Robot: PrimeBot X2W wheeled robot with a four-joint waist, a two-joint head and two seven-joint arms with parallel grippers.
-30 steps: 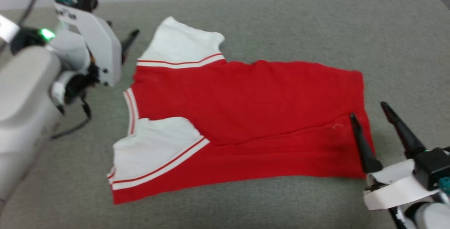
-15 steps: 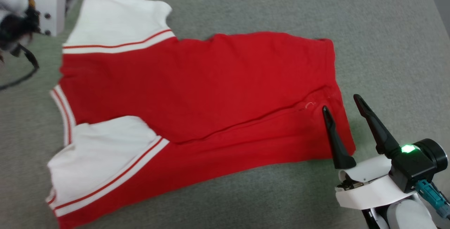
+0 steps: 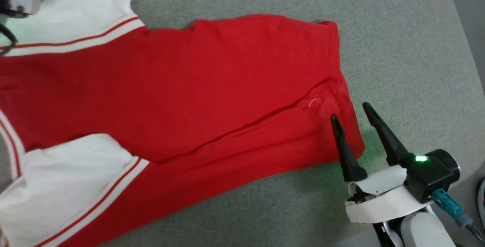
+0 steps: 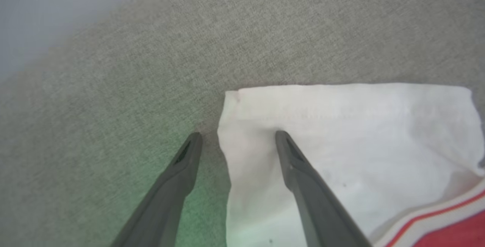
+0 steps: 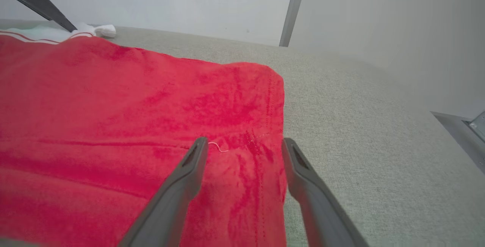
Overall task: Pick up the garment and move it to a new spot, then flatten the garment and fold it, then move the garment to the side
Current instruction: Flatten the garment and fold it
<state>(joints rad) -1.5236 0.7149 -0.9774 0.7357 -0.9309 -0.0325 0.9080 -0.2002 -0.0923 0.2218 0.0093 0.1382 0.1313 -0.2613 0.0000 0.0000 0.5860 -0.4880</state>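
We see the garment [image 3: 189, 88] spread on the grey padded surface [image 3: 398, 31], its lower long edge folded up over its red body and its white sleeves at its left end. At the garment's right hem the right gripper [image 3: 349, 110] has its fingers apart, one tip over the red cloth and the other just past the edge, holding nothing. The left gripper [image 4: 238, 134] is also spread wide and empty, straddling the side edge of the garment's far sleeve [image 4: 360, 125].

The garment [image 3: 182, 88], red with white, red-striped sleeve ends, lies flat, side folded inward.
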